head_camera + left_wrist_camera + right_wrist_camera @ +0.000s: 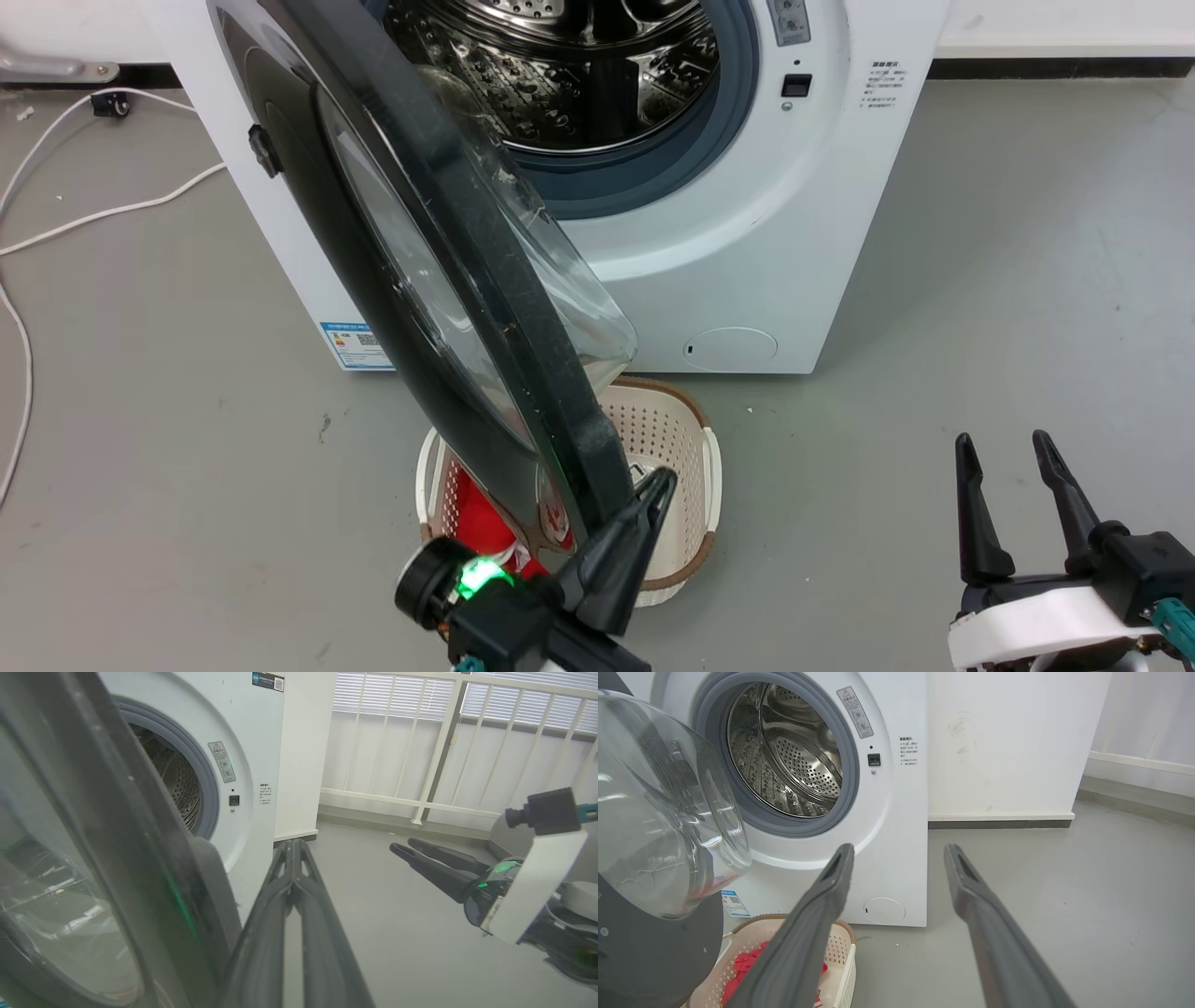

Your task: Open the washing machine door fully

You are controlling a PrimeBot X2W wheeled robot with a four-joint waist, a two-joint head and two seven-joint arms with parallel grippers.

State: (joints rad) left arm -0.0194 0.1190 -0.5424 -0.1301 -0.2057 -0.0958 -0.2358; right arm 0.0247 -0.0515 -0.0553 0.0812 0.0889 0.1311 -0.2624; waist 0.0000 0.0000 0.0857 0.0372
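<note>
The washing machine [794, 233] is a white front-loader with its steel drum [579, 65] exposed. The washing machine door [504, 308], a glossy black disc with a clear glass bowl [658, 812], stands swung out toward me, edge-on in the head view. My left gripper [658, 481] is shut with nothing between its fingers, its tip right beside the door's lower rim on the drum side. In the left wrist view the door [117, 835] lies just left of the left gripper [292, 845]. My right gripper [1001, 443] hangs open at the lower right, away from the machine.
A cream perforated basket [672, 439] holding red cloth [485, 523] sits on the floor under the door, in front of the machine. White cables [93, 210] run over the floor at the left. A white railing [444, 742] stands beyond the machine's right side.
</note>
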